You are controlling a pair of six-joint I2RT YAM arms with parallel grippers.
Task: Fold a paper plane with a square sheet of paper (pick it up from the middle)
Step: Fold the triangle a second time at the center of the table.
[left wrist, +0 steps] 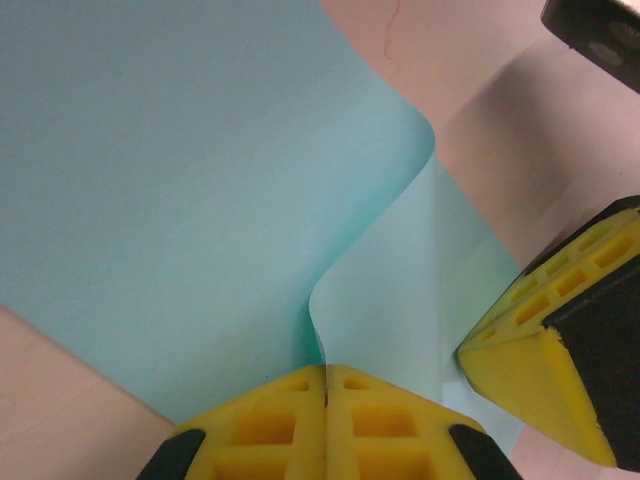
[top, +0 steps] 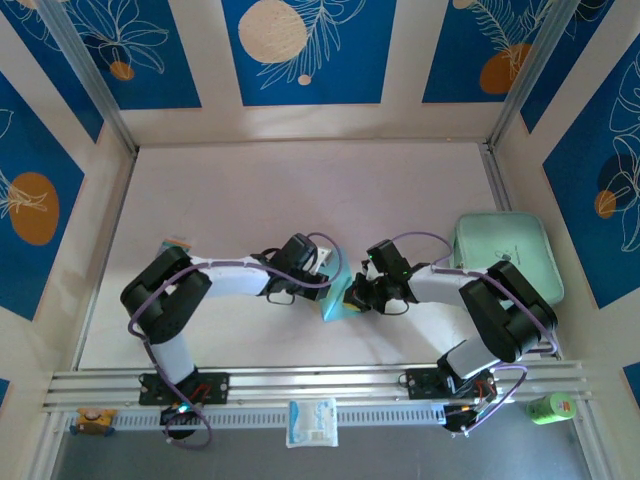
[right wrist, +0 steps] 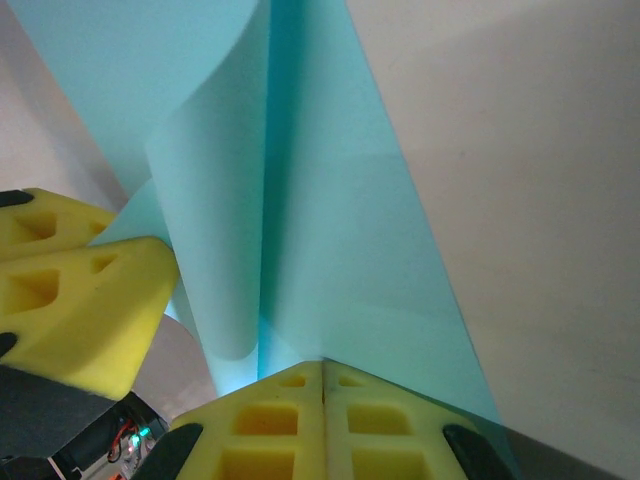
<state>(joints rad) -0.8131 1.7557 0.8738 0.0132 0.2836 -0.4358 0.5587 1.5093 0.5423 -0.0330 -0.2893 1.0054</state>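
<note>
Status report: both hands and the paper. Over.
Left hand shut on the paper sheet, at a raised fold. Right hand shut on the same sheet, close by. Mint-green tray off to the right, apart from it.

white left arm [top: 228, 272] and right arm [top: 436, 284] with black joints, purple cables [top: 152, 300], yellow gridded end effector pads [left wrist: 270, 425]

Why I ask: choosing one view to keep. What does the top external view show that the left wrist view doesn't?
Top external: the mint-green tray at the right, the white packet at the near edge. Left wrist: the raised curl in the square sheet of paper, close up. Both: that sheet pinched by the left claw and right claw.
</note>
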